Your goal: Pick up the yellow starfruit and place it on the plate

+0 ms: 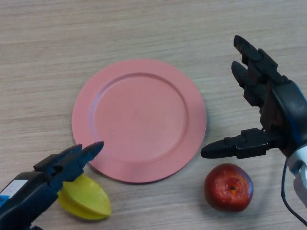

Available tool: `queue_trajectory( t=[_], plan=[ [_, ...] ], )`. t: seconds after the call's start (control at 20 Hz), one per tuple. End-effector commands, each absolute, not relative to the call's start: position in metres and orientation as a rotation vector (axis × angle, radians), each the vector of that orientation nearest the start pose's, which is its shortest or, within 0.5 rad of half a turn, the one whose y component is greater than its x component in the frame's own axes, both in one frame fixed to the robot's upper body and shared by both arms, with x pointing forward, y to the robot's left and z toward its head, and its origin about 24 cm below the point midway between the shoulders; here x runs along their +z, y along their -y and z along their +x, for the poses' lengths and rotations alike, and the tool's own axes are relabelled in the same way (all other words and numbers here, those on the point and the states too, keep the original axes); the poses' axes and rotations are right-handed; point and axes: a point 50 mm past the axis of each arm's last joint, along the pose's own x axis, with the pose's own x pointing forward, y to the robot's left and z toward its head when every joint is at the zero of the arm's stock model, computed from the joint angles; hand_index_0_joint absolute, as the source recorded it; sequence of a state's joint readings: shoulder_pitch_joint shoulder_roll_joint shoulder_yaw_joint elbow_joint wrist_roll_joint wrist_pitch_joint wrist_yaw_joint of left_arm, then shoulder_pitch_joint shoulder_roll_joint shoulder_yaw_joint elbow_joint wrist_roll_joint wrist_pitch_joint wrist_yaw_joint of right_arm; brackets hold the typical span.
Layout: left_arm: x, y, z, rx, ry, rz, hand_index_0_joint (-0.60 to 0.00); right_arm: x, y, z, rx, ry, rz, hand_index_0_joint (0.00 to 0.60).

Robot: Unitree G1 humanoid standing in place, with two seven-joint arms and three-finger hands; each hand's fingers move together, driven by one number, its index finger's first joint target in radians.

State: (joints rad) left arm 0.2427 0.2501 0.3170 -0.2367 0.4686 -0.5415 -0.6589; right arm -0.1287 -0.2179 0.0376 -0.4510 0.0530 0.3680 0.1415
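Observation:
The yellow starfruit (88, 199) lies on the wooden table near the bottom left, just below the pink plate (139, 120). My left hand (64, 165) hovers right over the starfruit's upper left side, fingers stretched out toward the plate's rim and holding nothing. My right hand (268, 108) is on the right of the plate, open, with fingers pointing up and the thumb pointing left toward the plate's edge. The plate holds nothing.
A red apple (229, 187) sits on the table at the bottom right, just below my right hand's thumb. Bare wooden table (144, 28) stretches beyond the plate.

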Motion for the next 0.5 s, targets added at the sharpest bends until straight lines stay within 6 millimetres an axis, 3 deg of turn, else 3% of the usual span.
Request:
queue_trajectory(
  t=[0.05, 0.1, 0.15, 0.2, 0.35, 0.4, 0.5],
  plan=[
    [0.095, -0.213, 0.183, -0.472, 0.323, 1.017, 0.000, 0.180, 0.158, 0.249, 0.184, 0.411, -0.155, 0.000],
    [0.095, -0.213, 0.184, -0.481, 0.320, 1.023, 0.000, 0.179, 0.159, 0.249, 0.181, 0.414, -0.158, 0.000],
    [0.094, -0.212, 0.184, -0.488, 0.319, 1.030, -0.051, 0.179, 0.159, 0.249, 0.179, 0.416, -0.160, 0.000],
    [0.094, -0.213, 0.184, -0.493, 0.317, 1.033, -0.150, 0.179, 0.159, 0.249, 0.177, 0.416, -0.161, 0.000],
    [0.084, -0.213, 0.182, -0.545, 0.285, 1.073, -0.550, 0.179, 0.160, 0.249, 0.167, 0.411, -0.172, 0.000],
    [0.081, -0.214, 0.183, -0.553, 0.274, 1.090, -0.600, 0.178, 0.161, 0.249, 0.166, 0.408, -0.173, 0.000],
    [0.080, -0.215, 0.184, -0.537, 0.283, 1.110, -0.600, 0.180, 0.161, 0.250, 0.164, 0.411, -0.173, 0.000]
  ],
)
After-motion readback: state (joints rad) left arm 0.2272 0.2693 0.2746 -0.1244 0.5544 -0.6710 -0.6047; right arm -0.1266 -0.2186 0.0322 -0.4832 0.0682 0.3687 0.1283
